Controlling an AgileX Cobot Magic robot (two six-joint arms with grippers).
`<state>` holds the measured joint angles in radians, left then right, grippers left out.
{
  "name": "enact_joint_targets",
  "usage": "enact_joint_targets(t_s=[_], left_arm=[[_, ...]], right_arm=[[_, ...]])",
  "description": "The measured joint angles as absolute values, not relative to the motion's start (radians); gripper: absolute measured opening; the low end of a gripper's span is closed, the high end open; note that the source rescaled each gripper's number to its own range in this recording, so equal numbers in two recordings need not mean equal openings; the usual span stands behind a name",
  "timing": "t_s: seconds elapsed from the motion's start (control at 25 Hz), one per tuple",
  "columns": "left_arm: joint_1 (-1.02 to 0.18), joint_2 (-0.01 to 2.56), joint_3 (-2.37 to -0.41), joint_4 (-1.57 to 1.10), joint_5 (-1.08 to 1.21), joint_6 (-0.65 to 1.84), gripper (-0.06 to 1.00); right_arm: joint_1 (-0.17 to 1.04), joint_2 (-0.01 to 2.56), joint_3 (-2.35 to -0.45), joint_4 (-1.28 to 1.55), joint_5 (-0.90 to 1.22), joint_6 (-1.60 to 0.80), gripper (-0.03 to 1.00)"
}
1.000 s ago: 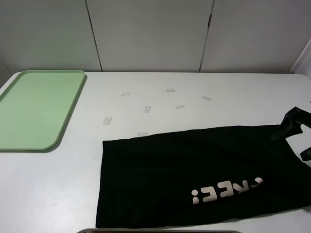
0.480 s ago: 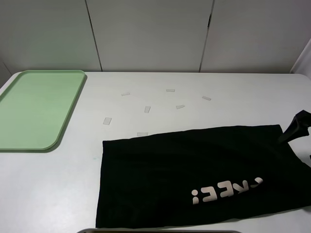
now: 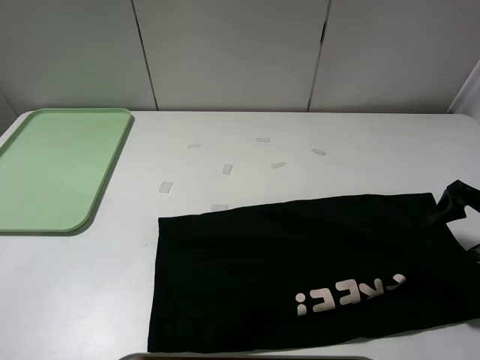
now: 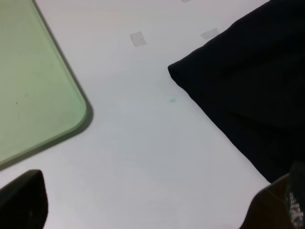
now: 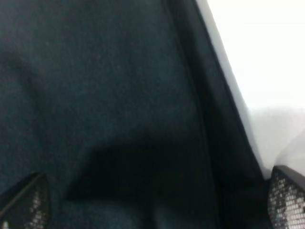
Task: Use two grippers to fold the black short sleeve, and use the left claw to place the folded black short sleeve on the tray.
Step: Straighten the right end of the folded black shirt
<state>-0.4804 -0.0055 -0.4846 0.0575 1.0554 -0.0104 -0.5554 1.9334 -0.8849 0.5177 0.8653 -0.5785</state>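
The black short sleeve [image 3: 300,270] lies folded flat on the white table, white lettering facing up near its front right. The green tray [image 3: 52,169] sits at the far left. My right gripper [image 3: 454,204] is at the shirt's far right corner; in the right wrist view its open fingertips [image 5: 286,202] straddle black cloth [image 5: 109,109] close below, gripping nothing. My left gripper [image 4: 152,210] is out of the overhead view; its wrist view shows open fingertips [image 4: 24,200] above bare table between the tray's corner [image 4: 43,100] and the shirt's left corner [image 4: 238,86].
Several small clear tape pieces [image 3: 227,169] lie scattered on the table behind the shirt. The table's front edge is just below the shirt. A white wall stands behind the table.
My right gripper has shifted slightly at the shirt's far right corner, back out and in again. The shirt and tray have not moved.
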Motion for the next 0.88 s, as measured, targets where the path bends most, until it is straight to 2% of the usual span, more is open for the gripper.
enact_joint_targets(t_s=[0.44, 0.56, 0.64, 0.72, 0.76, 0.8, 0.88], left_arm=[[-0.48, -0.005, -0.485, 0.058, 1.055, -0.01, 1.0], [-0.48, -0.005, -0.485, 0.058, 1.055, -0.01, 1.0], [-0.48, -0.005, -0.485, 0.058, 1.055, -0.01, 1.0], [-0.48, -0.005, -0.485, 0.058, 1.055, -0.01, 1.0], [-0.48, -0.005, -0.485, 0.058, 1.055, -0.01, 1.0], [-0.48, -0.005, -0.485, 0.058, 1.055, -0.01, 1.0], [-0.48, -0.005, -0.485, 0.058, 1.055, -0.01, 1.0]], right_arm=[[-0.483, 1.96, -0.895, 0.571, 0.909, -0.578, 1.0], [-0.468, 1.966, -0.895, 0.583, 0.917, -0.578, 0.92], [-0.463, 1.972, -0.892, 0.585, 0.917, -0.578, 0.82], [-0.463, 1.979, -0.89, 0.583, 0.907, -0.578, 0.65], [-0.463, 1.982, -0.888, 0.58, 0.899, -0.578, 0.56], [-0.463, 1.986, -0.886, 0.573, 0.887, -0.578, 0.41], [-0.463, 1.989, -0.884, 0.557, 0.877, -0.578, 0.17]])
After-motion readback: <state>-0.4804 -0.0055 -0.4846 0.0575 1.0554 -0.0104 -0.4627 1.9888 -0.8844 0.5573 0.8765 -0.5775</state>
